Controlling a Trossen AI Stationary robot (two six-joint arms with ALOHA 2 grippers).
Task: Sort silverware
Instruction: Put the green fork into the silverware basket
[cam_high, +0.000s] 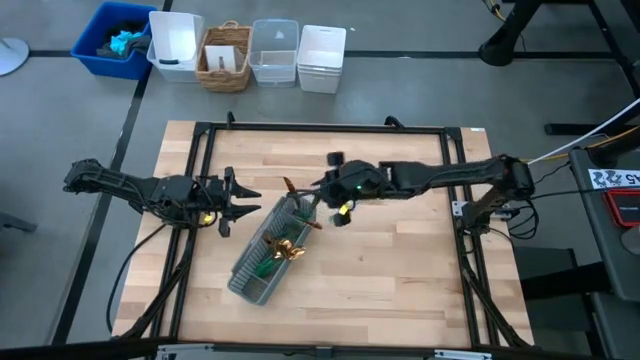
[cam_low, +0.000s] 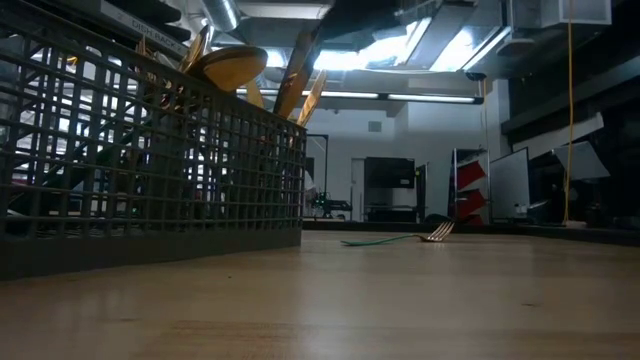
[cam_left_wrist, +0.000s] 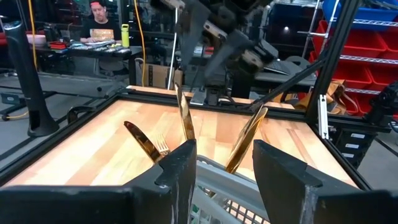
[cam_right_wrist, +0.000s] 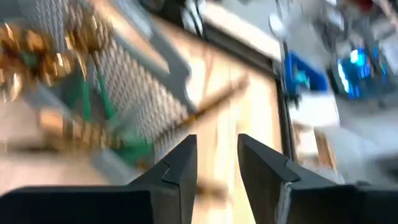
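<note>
Currently my right gripper (cam_high: 340, 213) hovers at centre frame over the caddy (cam_high: 262, 262), fingers narrowly parted and empty. Most silverware (cam_high: 283, 248) stands heads-up inside, keeping handles sorted. One fork (cam_low: 432, 235) lies loose on the table (cam_high: 400, 270). Left gripper (cam_high: 228, 203) waits part open beside the caddy.

Bare table (cam_high: 400, 270) on my right is wide open — the caddy (cam_high: 262, 262) and its sticking-up silverware (cam_left_wrist: 184, 116) block the middle.
</note>
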